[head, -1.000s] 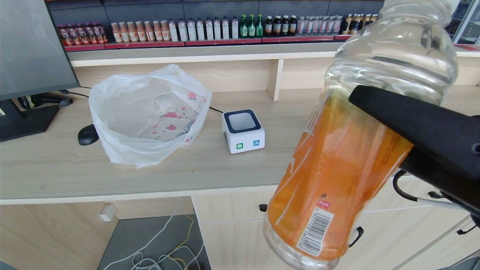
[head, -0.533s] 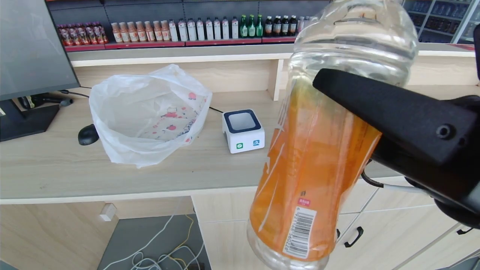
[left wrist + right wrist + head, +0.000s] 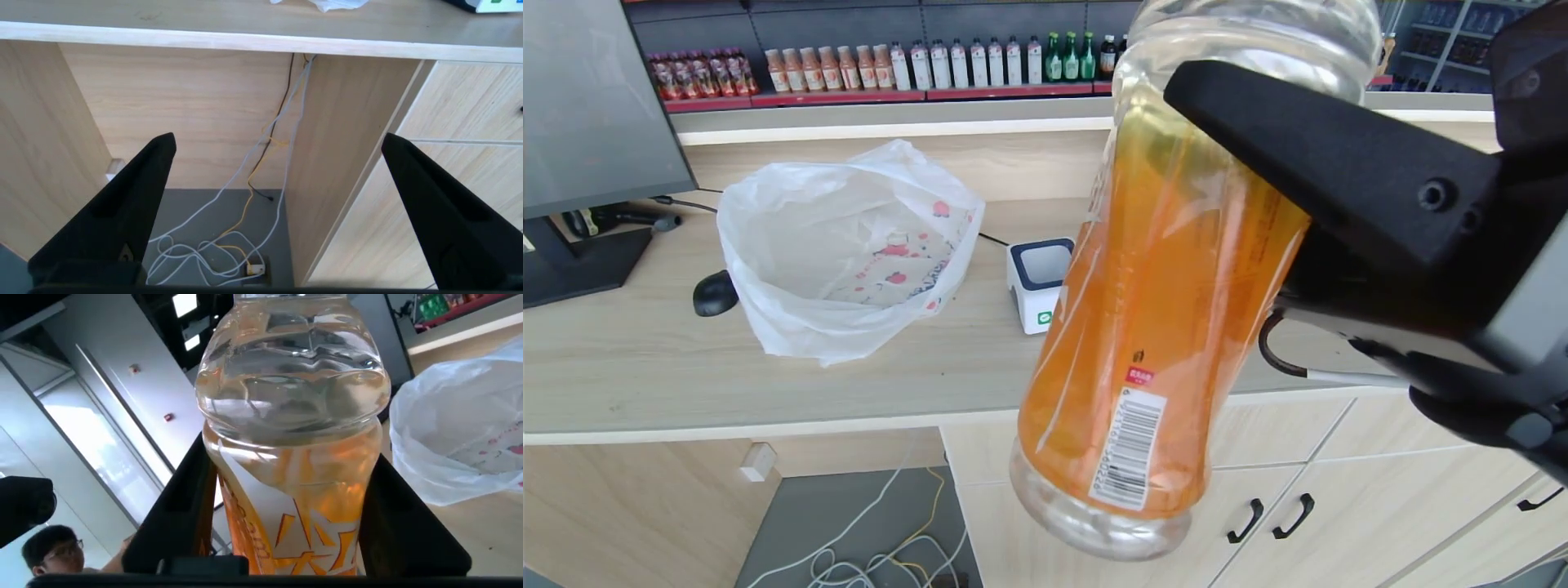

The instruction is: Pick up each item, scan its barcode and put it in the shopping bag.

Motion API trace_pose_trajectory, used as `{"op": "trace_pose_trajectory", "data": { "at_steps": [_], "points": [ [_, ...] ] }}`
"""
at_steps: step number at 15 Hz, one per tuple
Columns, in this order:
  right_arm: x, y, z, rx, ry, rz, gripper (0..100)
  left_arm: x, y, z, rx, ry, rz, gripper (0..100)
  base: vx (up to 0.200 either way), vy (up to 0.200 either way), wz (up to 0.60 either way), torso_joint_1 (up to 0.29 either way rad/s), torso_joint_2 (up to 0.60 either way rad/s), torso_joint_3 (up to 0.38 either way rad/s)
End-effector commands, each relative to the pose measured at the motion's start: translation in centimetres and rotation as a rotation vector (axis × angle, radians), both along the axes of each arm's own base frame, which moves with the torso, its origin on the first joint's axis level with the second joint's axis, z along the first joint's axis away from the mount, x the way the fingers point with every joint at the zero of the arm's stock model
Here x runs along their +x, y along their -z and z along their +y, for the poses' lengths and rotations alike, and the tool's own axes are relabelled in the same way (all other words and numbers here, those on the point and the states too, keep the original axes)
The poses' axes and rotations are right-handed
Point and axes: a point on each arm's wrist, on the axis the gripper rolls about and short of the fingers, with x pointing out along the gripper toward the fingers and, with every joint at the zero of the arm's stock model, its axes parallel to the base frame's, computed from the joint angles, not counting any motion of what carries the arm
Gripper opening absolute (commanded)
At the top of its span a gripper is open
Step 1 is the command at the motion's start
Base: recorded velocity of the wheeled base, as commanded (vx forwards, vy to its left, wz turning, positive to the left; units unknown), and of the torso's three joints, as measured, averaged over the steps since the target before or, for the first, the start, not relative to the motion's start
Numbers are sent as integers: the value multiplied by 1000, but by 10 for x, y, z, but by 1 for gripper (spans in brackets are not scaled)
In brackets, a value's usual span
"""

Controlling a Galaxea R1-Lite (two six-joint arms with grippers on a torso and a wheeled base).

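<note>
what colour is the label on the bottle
Orange label on the bottle, with a white barcode patch; clearest in the head view.

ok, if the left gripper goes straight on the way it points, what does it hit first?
Left gripper points into the recess under the counter: likely the hanging cables first, then the wooden back panel. Depth unclear.

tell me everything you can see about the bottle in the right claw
The bottle is clear ribbed plastic, orange around its middle, with a white barcode near its lower end. The right claw clamps it from both sides, tilted, in the air before the counter. Nothing else touches it.
</note>
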Motion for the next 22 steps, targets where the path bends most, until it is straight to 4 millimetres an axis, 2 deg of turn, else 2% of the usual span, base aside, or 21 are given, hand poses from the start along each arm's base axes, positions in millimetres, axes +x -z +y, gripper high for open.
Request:
{"op": "trace_pose_trajectory", "data": {
  "at_steps": [1,14,18,22],
  "points": [
    [4,6,5,-16,-2,11,0,0,0,0,0,0,0,100,0,0,0,0,0,0],
    [5,6,7,-22,2,1,0,0,0,0,0,0,0,100,0,0,0,0,0,0],
    [6,11,4,-56,35,-17,0,0,0,0,0,0,1,100,0,0,0,0,0,0],
    [13,15,-7,-189,148,-88,0,0,0,0,0,0,0,100,0,0,0,0,0,0]
  ]
}}
